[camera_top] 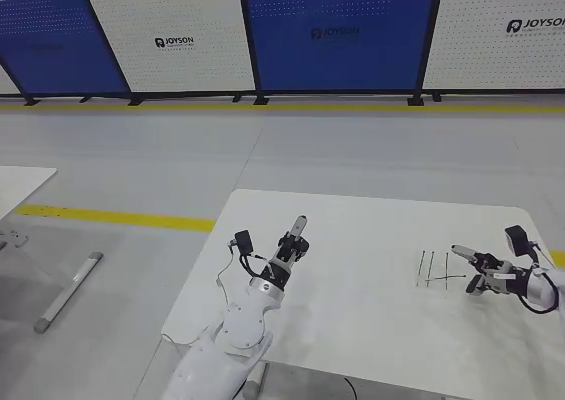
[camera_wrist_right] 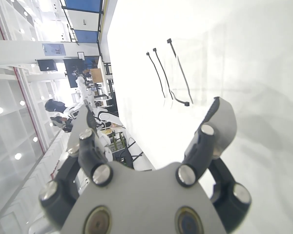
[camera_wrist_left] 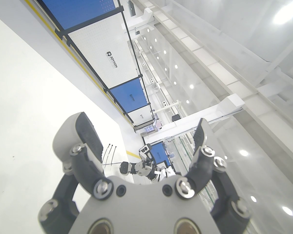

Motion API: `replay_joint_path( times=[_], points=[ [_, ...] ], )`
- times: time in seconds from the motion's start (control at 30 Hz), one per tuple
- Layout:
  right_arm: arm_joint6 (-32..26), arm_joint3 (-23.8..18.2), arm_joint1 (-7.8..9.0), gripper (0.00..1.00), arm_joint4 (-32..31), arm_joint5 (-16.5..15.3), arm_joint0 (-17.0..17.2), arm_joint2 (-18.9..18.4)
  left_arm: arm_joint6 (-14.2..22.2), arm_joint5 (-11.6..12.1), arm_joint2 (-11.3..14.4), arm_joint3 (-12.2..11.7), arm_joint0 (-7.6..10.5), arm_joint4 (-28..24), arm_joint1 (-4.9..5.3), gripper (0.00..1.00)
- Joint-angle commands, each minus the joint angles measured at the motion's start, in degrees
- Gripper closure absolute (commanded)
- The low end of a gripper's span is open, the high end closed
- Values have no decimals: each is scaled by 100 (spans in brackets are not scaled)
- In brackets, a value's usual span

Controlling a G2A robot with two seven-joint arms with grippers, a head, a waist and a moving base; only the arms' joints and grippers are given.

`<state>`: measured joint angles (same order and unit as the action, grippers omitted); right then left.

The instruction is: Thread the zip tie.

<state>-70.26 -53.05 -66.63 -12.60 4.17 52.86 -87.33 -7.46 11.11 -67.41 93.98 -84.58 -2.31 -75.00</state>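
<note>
Lying flat on the white table (camera_top: 362, 310), four black zip ties (camera_wrist_right: 162, 70) sit just ahead of the right gripper (camera_wrist_right: 150, 105), whose fingers are spread wide with nothing between them. Three ties run side by side, and a fourth tie (camera_wrist_right: 180, 101) lies across their ends nearest that gripper. The left gripper (camera_wrist_left: 141, 122) is well apart from them, tilted upward off the tabletop, its fingers likewise spread and empty.

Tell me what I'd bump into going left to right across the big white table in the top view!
Left gripper, held open over the table → black zip ties lying flat → right gripper, open just beside them.
</note>
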Motion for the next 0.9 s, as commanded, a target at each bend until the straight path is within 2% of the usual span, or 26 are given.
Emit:
replay_joint_path(
  times=[0.0,0.37,0.67,0.7,0.73,0.8,0.83,0.87],
  points=[
    [7,1,0,0,-2,5,1,-1,0,0,0,0,0,0,0,0],
    [112,-45,-4,0,58,-79,66,35,0,0,0,0,0,0,0,0],
    [102,50,71,0,151,-106,77,87,0,0,0,0,0,0,0,0],
    [106,66,76,4,162,-115,77,97,0,0,0,0,0,0,0,0],
    [104,82,82,25,173,-121,77,108,0,0,0,0,0,0,0,0],
    [103,120,95,38,202,-141,74,128,0,0,0,0,0,0,0,0],
    [98,144,102,52,209,-142,70,136,0,0,0,0,0,0,0,0],
    [98,176,110,54,224,-144,58,145,0,0,0,0,0,0,0,0]
  ],
)
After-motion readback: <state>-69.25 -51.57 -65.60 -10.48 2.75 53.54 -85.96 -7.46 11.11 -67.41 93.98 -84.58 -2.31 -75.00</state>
